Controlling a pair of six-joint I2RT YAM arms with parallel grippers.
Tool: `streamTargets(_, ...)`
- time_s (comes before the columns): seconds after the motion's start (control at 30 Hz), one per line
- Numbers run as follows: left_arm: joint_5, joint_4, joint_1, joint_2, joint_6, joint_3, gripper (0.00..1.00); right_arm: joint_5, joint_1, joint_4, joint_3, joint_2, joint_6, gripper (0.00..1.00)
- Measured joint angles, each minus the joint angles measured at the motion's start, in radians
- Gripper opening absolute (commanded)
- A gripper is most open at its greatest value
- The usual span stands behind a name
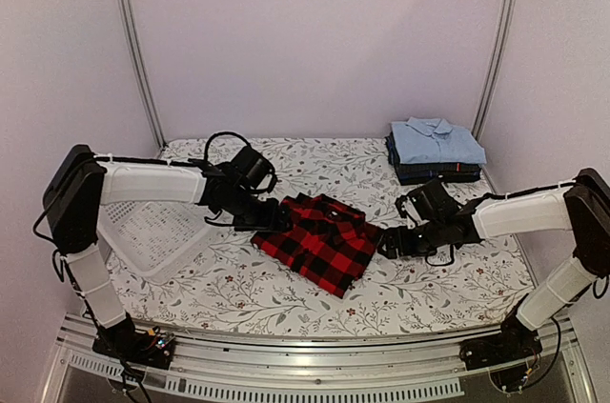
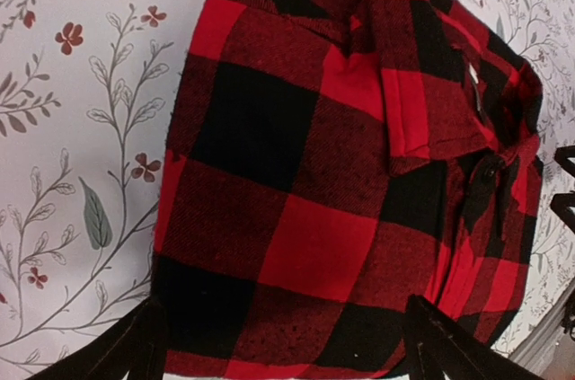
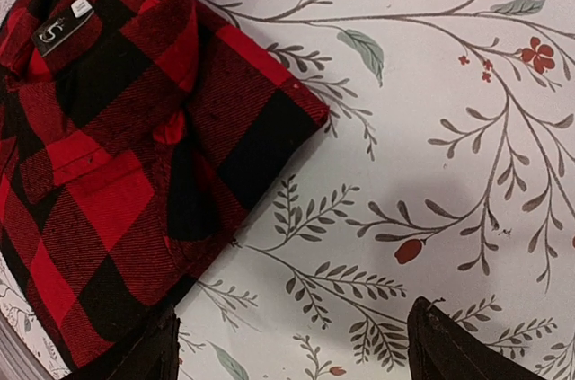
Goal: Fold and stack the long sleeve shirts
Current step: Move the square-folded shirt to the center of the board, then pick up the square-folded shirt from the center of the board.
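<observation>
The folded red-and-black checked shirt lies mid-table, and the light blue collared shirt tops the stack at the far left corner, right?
Wrong corner: the light blue collared shirt tops the stack at the far right corner, as the top external view shows. The folded red-and-black checked shirt does lie mid-table.
</observation>
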Motion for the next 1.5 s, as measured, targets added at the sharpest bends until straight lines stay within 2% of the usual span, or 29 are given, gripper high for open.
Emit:
streamTargets(0.17, -0.017, 0.000, -0.022, 0.078, -0.001, 0.009, 0.86, 0.022, 0.000, 0.017, 0.017, 0.054, 0.006, 0.81)
streamTargets(0.23, -0.019, 0.001, -0.032, 0.103, -0.001, 0.009, 0.81, 0.031, 0.000, 0.026, 0.029, 0.071, 0.008, 0.79)
streamTargets(0.57, -0.013, 0.014, -0.113, 0.129, -0.033, 0.007, 0.25, 0.094, -0.016, 0.050, 0.089, 0.145, 0.005, 0.68)
streamTargets(0.7, -0.003, 0.024, -0.171, 0.128, -0.068, -0.003, 0.17, 0.098, -0.046, 0.049, 0.118, 0.170, -0.007, 0.67)
streamTargets(0.83, 0.003, 0.026, -0.218, 0.104, -0.104, -0.026, 0.19, 0.102, -0.066, 0.035, 0.143, 0.185, -0.024, 0.68)
streamTargets(0.97, -0.005, 0.001, -0.233, 0.057, -0.139, -0.035, 0.38, 0.106, -0.064, 0.002, 0.173, 0.185, -0.043, 0.73)
streamTargets(1.07, -0.033, -0.030, -0.233, 0.024, -0.151, -0.025, 0.45, 0.124, -0.051, -0.026, 0.193, 0.179, -0.055, 0.75)
streamTargets(1.33, -0.097, -0.060, -0.203, 0.013, -0.143, 0.081, 0.62, 0.132, 0.002, -0.069, 0.317, 0.142, -0.065, 0.80)
streamTargets(1.5, -0.102, -0.058, -0.143, 0.076, -0.097, 0.196, 0.68, 0.127, 0.031, -0.065, 0.428, 0.212, -0.068, 0.80)
